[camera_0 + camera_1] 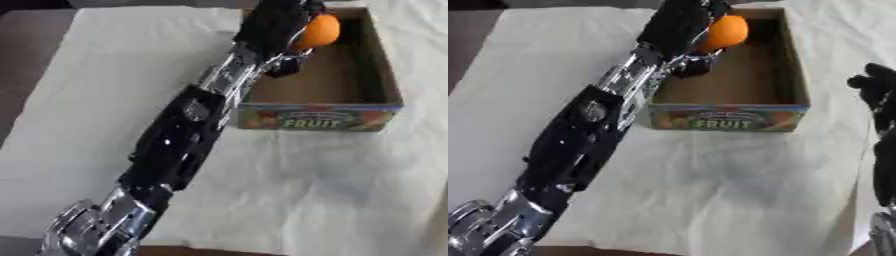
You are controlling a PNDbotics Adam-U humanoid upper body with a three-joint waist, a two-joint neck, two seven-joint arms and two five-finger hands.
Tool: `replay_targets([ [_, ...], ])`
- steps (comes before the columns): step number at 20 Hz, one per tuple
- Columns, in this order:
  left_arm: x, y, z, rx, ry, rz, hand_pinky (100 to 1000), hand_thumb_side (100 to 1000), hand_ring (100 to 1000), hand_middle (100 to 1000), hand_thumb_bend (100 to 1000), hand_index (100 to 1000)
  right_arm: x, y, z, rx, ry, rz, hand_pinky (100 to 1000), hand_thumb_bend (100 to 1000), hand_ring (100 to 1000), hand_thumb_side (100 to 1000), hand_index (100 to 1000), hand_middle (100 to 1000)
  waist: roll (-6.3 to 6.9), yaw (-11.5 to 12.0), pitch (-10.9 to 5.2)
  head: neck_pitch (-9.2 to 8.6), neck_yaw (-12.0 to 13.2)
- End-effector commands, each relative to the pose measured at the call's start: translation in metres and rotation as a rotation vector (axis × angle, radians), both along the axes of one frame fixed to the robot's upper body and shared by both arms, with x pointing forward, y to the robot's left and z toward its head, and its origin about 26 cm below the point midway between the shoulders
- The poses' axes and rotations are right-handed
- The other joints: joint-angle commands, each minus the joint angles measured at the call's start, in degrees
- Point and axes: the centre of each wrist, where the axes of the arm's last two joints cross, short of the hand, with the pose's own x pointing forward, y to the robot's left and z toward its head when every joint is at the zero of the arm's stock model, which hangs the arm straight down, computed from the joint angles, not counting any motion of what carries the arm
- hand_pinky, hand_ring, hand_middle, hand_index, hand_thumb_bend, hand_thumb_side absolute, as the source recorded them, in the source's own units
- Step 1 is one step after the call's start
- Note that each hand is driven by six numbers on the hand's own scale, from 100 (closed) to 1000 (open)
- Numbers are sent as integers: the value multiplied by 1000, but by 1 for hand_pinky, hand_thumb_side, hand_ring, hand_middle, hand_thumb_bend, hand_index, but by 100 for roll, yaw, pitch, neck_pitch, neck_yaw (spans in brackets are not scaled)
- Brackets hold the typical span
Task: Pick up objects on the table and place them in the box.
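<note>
A round orange (317, 31) hangs over the far middle part of the cardboard box (381, 75), whose front face reads FRUIT. My left hand (273, 22) is shut on the orange, its black fingers curled round the fruit's left side; the arm stretches up from the lower left corner. The box's brown floor shows bare where I can see it. My right hand (877, 87) shows only in the right eye view, at the right edge beside the box, fingers up and relaxed, holding nothing.
A pale cloth (122, 100) covers the table. Dark tabletop (26, 45) shows along the left edge. The box's near wall (728, 119) stands between the front of the table and the box's inside.
</note>
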Motion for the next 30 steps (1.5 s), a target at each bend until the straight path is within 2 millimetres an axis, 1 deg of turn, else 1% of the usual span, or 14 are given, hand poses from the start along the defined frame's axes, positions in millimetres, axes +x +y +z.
replay_targets([
  [1, 3, -1, 3, 21, -14, 20, 477, 189, 455, 517, 100, 757, -2, 2, 8, 6, -29, 22, 956, 100, 872, 948, 821, 670, -25, -23, -100, -51, 25],
  [6, 8, 2, -9, 52, 40, 35, 506, 163, 489, 560, 100, 793, -2, 5, 8, 4, -24, 35, 957, 100, 873, 947, 822, 671, -20, -34, -84, -78, 9],
  [8, 9, 3, -11, 69, 57, 40, 538, 196, 522, 607, 100, 827, -2, 5, 8, 4, -21, 37, 958, 100, 874, 947, 822, 671, -19, -37, -80, -76, 14],
  [9, 9, 3, -11, 82, 62, 40, 582, 214, 565, 649, 100, 856, -2, 5, 8, 4, -21, 37, 958, 100, 874, 947, 822, 671, -19, -40, -79, -76, 12],
  [10, 9, 3, -12, 97, 67, 39, 600, 227, 586, 665, 100, 862, -2, 5, 8, 3, -21, 38, 958, 100, 874, 947, 822, 671, -19, -44, -77, -76, 10],
  [13, 9, 3, -11, 128, 62, 41, 695, 321, 722, 762, 180, 892, -2, 6, 7, 2, -19, 42, 958, 100, 874, 946, 822, 671, -11, -59, -77, -63, 15],
  [14, 10, 4, -12, 142, 63, 47, 711, 327, 738, 772, 197, 895, -2, 6, 7, 2, -18, 42, 958, 100, 874, 946, 822, 671, -10, -60, -78, -52, 11],
  [15, 10, 4, -13, 156, 66, 54, 741, 336, 770, 794, 267, 883, -2, 6, 7, 2, -18, 42, 958, 100, 874, 950, 822, 671, -10, -61, -78, -41, 10],
  [16, 11, 5, -15, 180, 80, 65, 763, 417, 793, 811, 251, 893, -2, 6, 7, 2, -18, 43, 958, 100, 874, 945, 823, 671, -10, -62, -79, -25, 11],
  [18, 13, 6, -19, 227, 115, 88, 788, 523, 820, 834, 297, 918, -2, 6, 7, 2, -18, 43, 958, 100, 875, 943, 823, 671, -10, -62, -81, -8, 11],
  [21, 14, 7, -21, 280, 154, 109, 795, 585, 831, 841, 345, 927, -2, 6, 7, 3, -16, 47, 959, 100, 875, 941, 823, 671, -6, -59, -82, 2, 2],
  [25, 13, 8, -23, 285, 159, 120, 793, 666, 831, 846, 404, 961, -2, 7, 7, 2, -13, 50, 959, 100, 875, 942, 823, 672, -9, -56, -81, -6, -25],
  [29, 11, 10, -22, 240, 136, 116, 768, 667, 808, 831, 369, 954, -2, 7, 7, 4, -11, 50, 959, 100, 876, 943, 823, 671, -17, -58, -84, -7, -30],
  [30, 9, 10, -18, 199, 107, 107, 726, 653, 765, 803, 324, 944, -2, 7, 6, 4, -9, 50, 960, 100, 876, 942, 823, 671, -18, -56, -87, 0, -36],
])
